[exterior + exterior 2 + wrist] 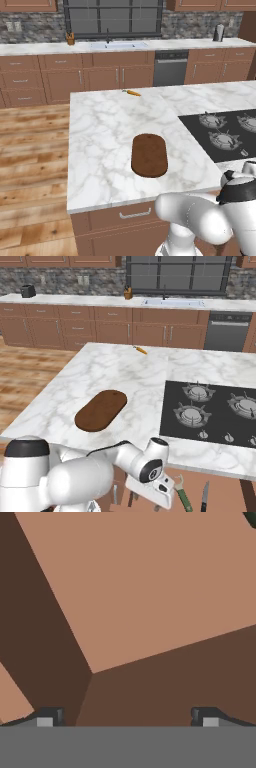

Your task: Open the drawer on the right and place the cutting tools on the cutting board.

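Note:
The cutting board (149, 155) (101, 409), dark brown with rounded ends, lies bare on the marble island. Below the counter's front edge the drawer (225, 488) stands pulled out. In it lie the cutting tools: a green-handled peeler (183, 497) and a black-handled knife (205, 498). My hand hangs low over the drawer, just left of the peeler. In the hand view my gripper (127, 718) is open, its tips wide apart with nothing between them, and faces the drawer's floor (150, 587) and a dark corner of its walls. A dark green bit (250, 517) shows at that view's top right.
A small orange carrot (132, 92) (140, 349) lies at the island's far edge. A black cooktop (225, 132) (215, 411) is set into the island right of the board. A shut drawer front with a curved silver handle (135, 214) sits under the board. My own arm (115, 456) crosses low before the island.

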